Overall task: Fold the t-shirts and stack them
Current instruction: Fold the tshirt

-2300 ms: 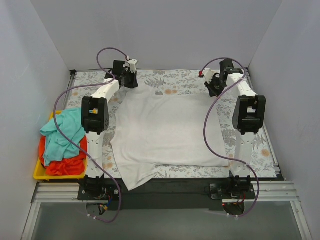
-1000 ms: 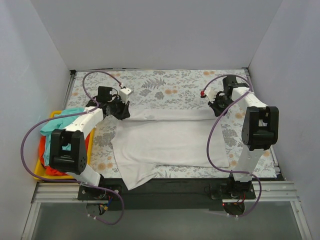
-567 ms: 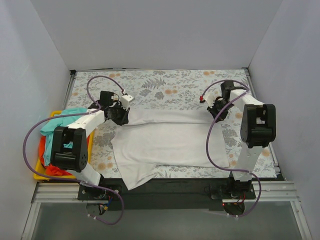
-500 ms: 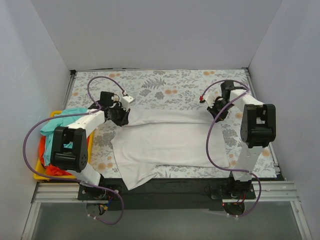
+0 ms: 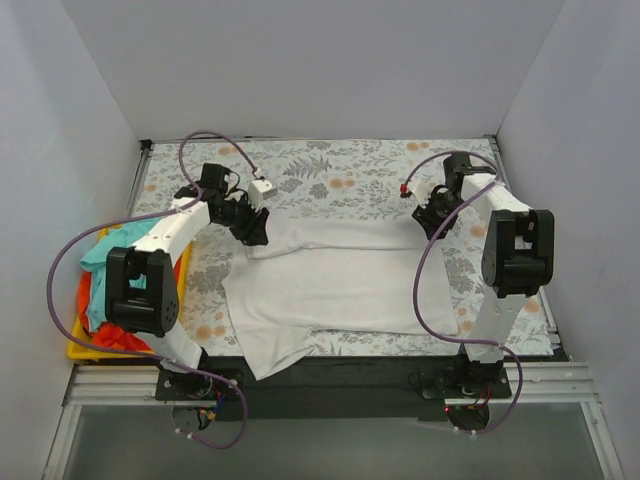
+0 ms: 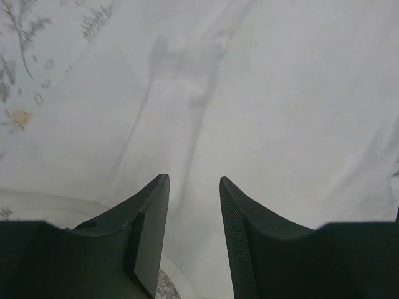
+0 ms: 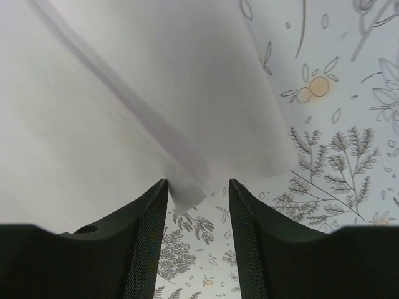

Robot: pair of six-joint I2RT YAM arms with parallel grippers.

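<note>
**A:** Where did the wide white cotton t-shirt [image 5: 340, 285] lie?

**B:** In the middle of the grey-and-orange floral table cover [image 5: 340, 170], its far edge doubled back toward 6 o'clock. The left gripper [image 5: 258, 232] hung over its 10 o'clock corner and the right gripper [image 5: 426, 220] over its 2 o'clock corner. Both had their jaws parted, gripping nothing.

**A:** What had changed?

**B:** Two seconds earlier the shirt lay spread flat, and both grippers were farther toward 12.

**A:** Anything hidden?

**B:** At 9 o'clock, the left arm covered part of the yellow plastic tray [image 5: 72, 348], with its crumpled teal shirt [image 5: 108, 246] and orange-red shirt [image 5: 100, 340].
</note>
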